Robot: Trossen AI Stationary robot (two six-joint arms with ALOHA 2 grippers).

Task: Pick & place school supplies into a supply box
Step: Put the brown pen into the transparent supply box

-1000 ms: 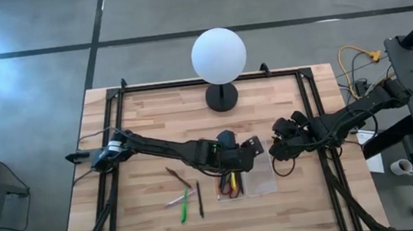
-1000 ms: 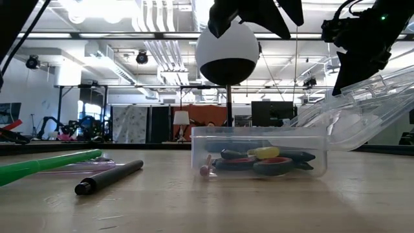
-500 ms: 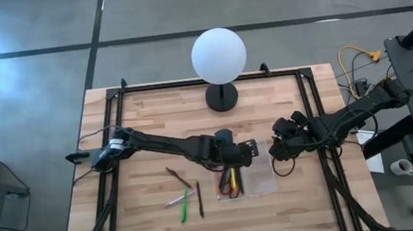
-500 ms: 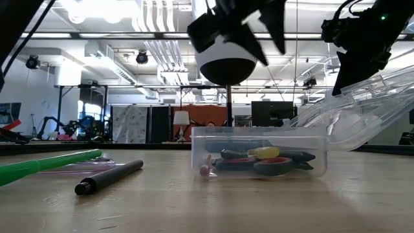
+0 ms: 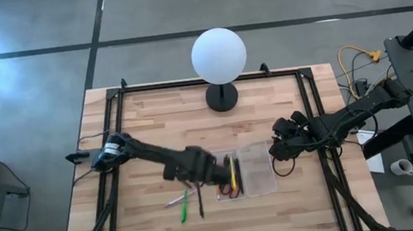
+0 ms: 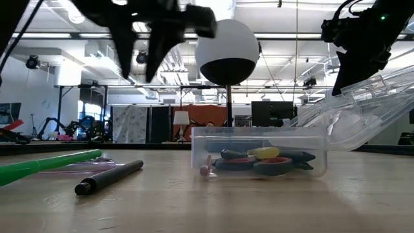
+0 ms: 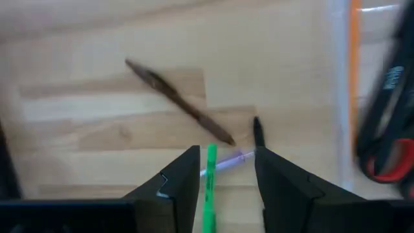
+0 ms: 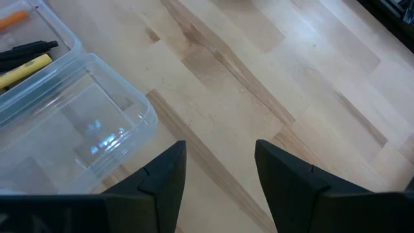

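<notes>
I had the left pincer (image 5: 214,173) up off the counter (image 5: 146,122), just left of the supply box (image 5: 245,174), above the loose pens. Its fingers (image 7: 178,188) were partly open with nothing in them, seen in the left wrist view. In the low view the left pincer (image 6: 149,32) hung high, left of the box (image 6: 259,152).

The box sat open on the counter, in front of the globe lamp (image 5: 219,56). Its lid (image 6: 362,110) was swung out to the right, tilted up. Inside the box lay red-handled scissors (image 5: 228,188), a yellow pen (image 5: 233,173) and dark pens; an orange one (image 7: 354,39) showed along the box edge in the left wrist view.

Still outside, left of the box: a brown pencil (image 5: 178,177) lying slanted, a green pen (image 5: 184,205), a pale pen (image 5: 175,200) crossing near the green one, and a black pen (image 5: 199,198). All four lay flat on the counter, close together, apart from the box. The left wrist view showed the green pen (image 7: 210,188) between the fingers' line of sight, brown pencil (image 7: 178,100) beyond.

The right pincer (image 5: 276,153) waited just right of the box, by the lid. Its fingers (image 8: 162,178) were partly open and empty, above bare counter beside the lid (image 8: 97,123).
</notes>
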